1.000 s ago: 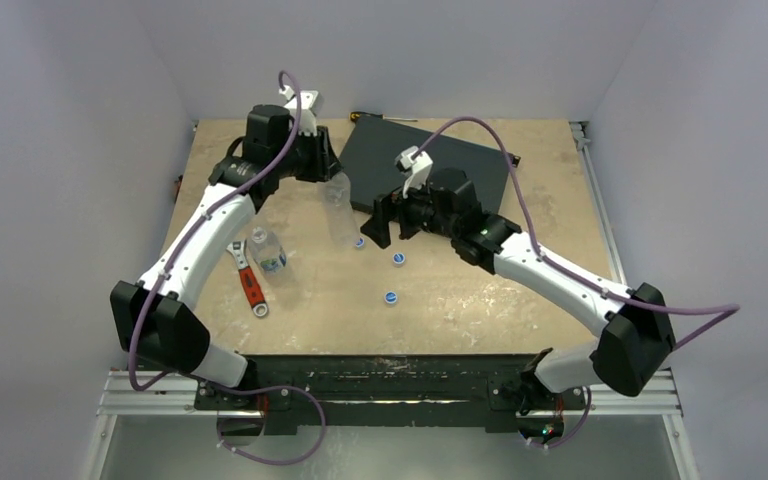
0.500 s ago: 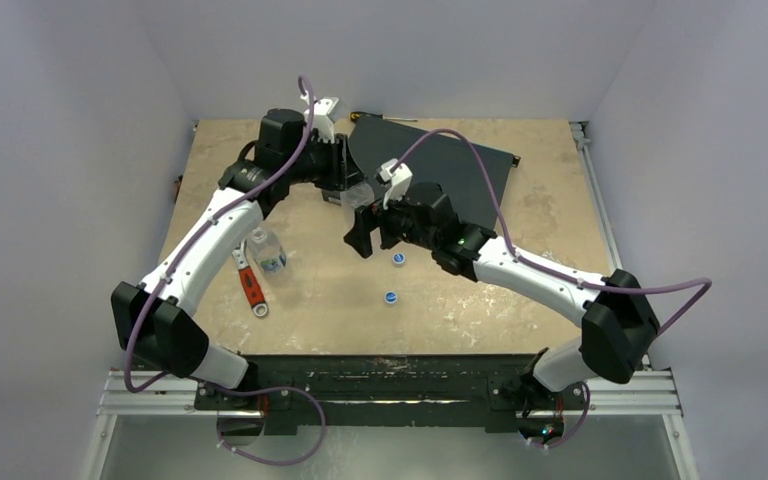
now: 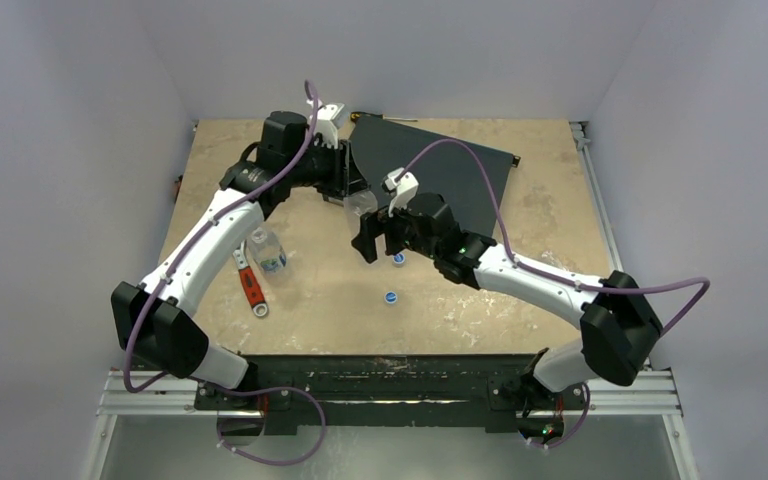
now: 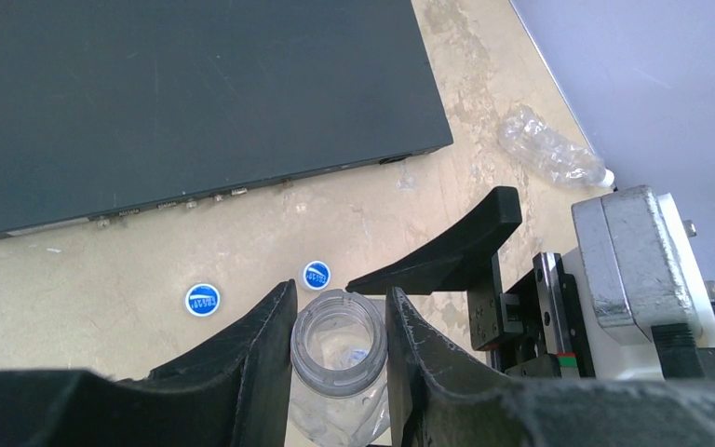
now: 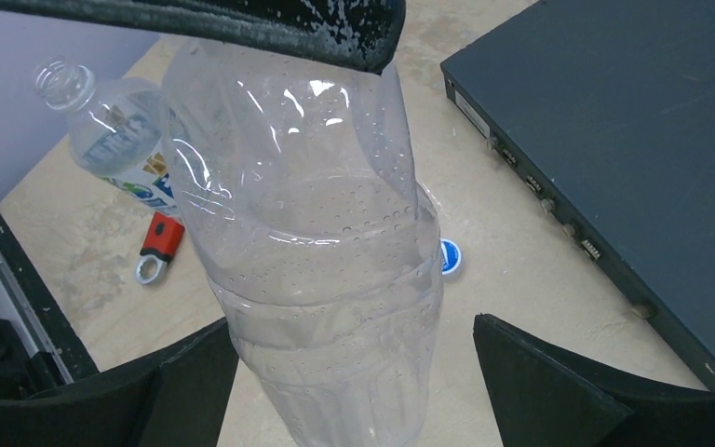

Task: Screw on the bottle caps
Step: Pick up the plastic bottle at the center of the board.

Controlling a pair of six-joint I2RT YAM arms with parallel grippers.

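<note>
Pale walls close in a tan worktop (image 3: 520,290), with a flat black box (image 3: 460,170) lying toward its far edge. Above the middle of the worktop, just in front of the box's near edge, the left gripper (image 4: 340,300) is clamped on the neck of a clear bottle (image 5: 317,279), whose mouth has no cap on it. The right gripper (image 5: 356,324) is spread wide, one finger on either side of that bottle's lower body, gripping nothing. A blue cap (image 4: 202,299) and a second cap (image 4: 316,275) lie on the worktop below the held bottle. A labelled bottle (image 3: 268,250) stands toward the left edge, beside a red-handled wrench (image 3: 250,285).
</note>
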